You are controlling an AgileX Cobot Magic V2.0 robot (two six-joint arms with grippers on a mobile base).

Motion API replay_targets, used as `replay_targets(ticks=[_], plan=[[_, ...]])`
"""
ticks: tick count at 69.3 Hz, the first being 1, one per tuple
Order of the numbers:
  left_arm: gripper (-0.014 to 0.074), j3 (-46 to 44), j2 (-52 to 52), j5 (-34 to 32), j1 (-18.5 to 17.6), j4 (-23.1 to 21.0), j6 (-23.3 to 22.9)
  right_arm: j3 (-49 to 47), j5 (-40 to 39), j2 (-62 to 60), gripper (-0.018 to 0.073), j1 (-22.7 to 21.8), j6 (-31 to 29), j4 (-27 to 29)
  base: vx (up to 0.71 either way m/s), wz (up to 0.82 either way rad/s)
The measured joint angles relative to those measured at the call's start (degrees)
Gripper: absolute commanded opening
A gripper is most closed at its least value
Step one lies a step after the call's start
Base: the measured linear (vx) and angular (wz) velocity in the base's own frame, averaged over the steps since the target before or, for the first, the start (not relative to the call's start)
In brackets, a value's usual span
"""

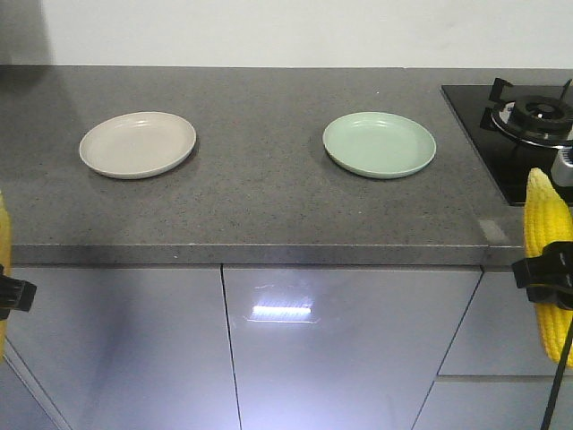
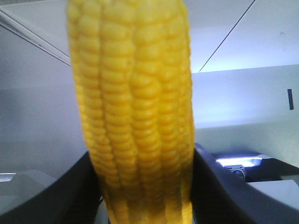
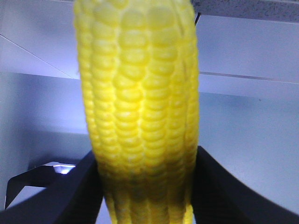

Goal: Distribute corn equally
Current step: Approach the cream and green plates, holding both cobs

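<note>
Corn (image 1: 548,215) upright in left hand (image 1: 11,294) and right hand (image 1: 546,279), before counter (image 1: 269,215) edge

My left pincer (image 2: 142,186) has black fingers (image 2: 46,200). The left cob (image 2: 135,116) clamped between them is bright yellow, with kernels in straight lengthwise rows that shade darker near the fingers. My right pincer (image 3: 145,186) is also black, and the right cob (image 3: 140,116) has the same yellow and rowed pattern.

Ahead of both pincers:
- The counter (image 1: 269,197) is dark grey with a fine pale speckle.
- The beige plate (image 1: 137,143), ahead of my left pincer, is plain.
- The green plate (image 1: 379,143), nearer my right pincer, is pale mint and plain.
- The cabinet fronts (image 1: 340,340) are glossy light grey.
- The hob (image 1: 474,116), beyond my right pincer, is black.
</note>
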Motion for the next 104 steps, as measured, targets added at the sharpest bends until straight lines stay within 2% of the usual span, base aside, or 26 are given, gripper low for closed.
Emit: replay_targets(ticks=[104], plan=[[0.0217,0.0,0.0,0.0,0.0,0.0,0.0,0.0,0.0,0.0,0.0244,0.0,0.0,0.0,0.07,-0.01]])
